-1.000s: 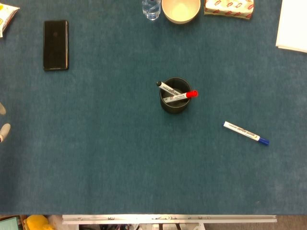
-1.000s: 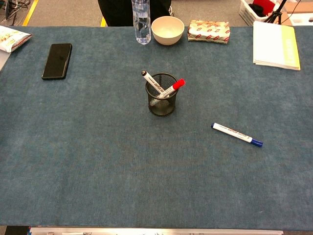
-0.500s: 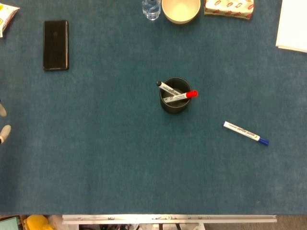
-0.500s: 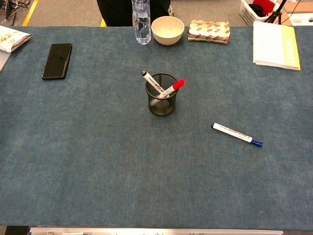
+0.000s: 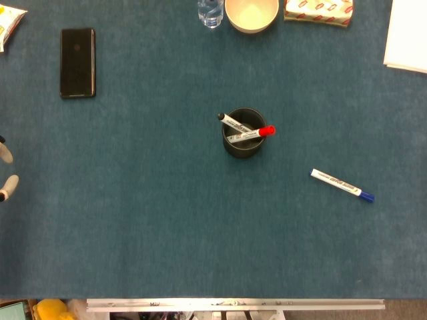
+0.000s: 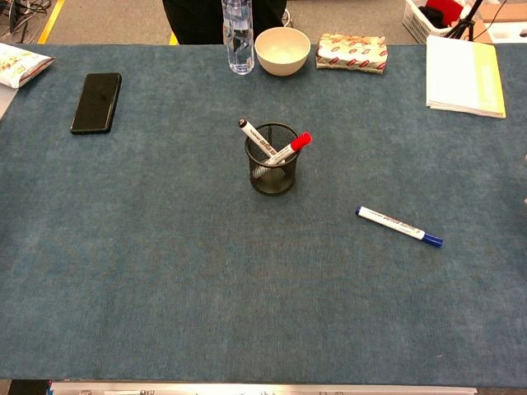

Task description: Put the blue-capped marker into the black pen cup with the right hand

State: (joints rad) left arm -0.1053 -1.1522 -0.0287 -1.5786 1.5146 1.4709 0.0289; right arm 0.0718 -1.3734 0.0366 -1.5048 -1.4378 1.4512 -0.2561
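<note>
**Marker untouched, right robot hand just coming into sight**

Barely anything has moved since a second ago: the only changes are right fingertips appearing at the chest view's right edge and, at the far left edge of the head view, where a couple of pale fingertips of the left robot hand (image 5: 5,170) have shifted a touch lower. So little of it shows that I can't tell if it's spread or curled. The right robot hand's fingertips are just visible in the chest view.

The blue-capped marker (image 5: 341,185) lies flat on the tabletop (image 5: 167,233), well apart from the black pen cup (image 5: 243,141), off to the cup's right and nearer the robot, cap end pointing away from the cup. The cup already holds a red-capped marker (image 5: 250,135) and a black-capped marker (image 5: 231,122), both leaning.

My take on doing the pickup well: come down on the middle of the barrel, across its length, so it doesn't roll. Then tip it upright and drop it into the open side of the cup, clear of the two leaning markers.

View differences: the chest view shows the cup (image 6: 272,169) is wire mesh and how tall it stands, plus the marker (image 6: 398,226) lying flat. Only the head view catches those left fingertips.
</note>
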